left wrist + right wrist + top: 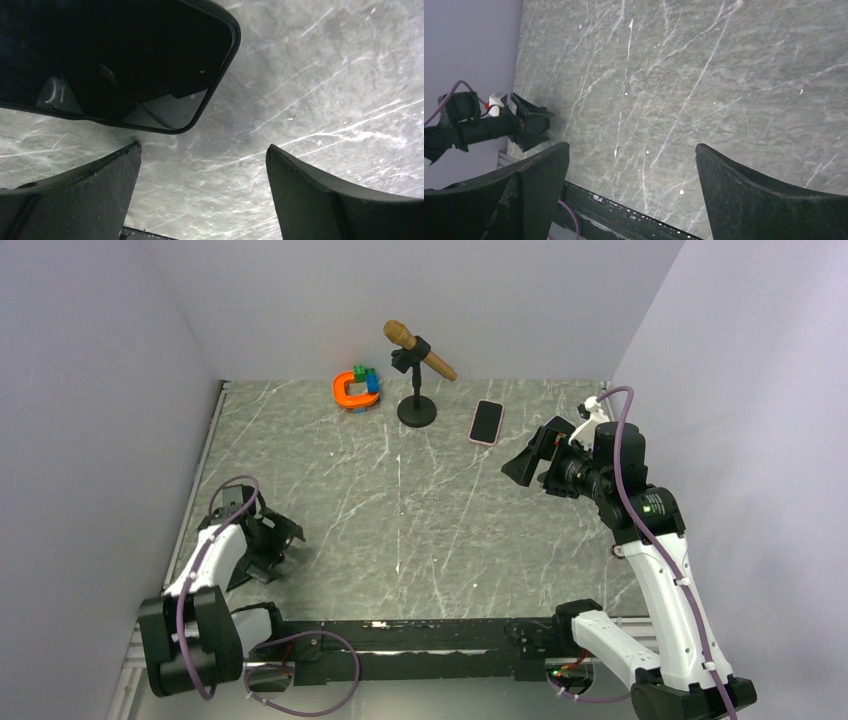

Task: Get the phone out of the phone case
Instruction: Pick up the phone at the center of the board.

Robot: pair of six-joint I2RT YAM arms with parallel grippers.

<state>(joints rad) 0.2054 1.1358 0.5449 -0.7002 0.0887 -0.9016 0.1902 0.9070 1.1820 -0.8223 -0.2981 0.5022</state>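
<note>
Top external: left and right jaws spread wide, seemingly empty, phone case point(486, 422) lying apart.

The grey stone-patterned tabletop point(400, 530) with white veins looks smooth, with a soft, low sheen. The flat dark phone in its pink-rimmed case point(486, 422) shows a smooth, slightly glossy face. The orange horseshoe-shaped plastic piece point(350, 392) shines a little. The tan microphone head point(402, 335) looks matt; its material is unclear. The broad black fingers point(744, 200) of the right gripper point(632, 147) look like matt, faintly grainy plastic. The pale lilac walls point(100, 390) are matt and even.
</note>
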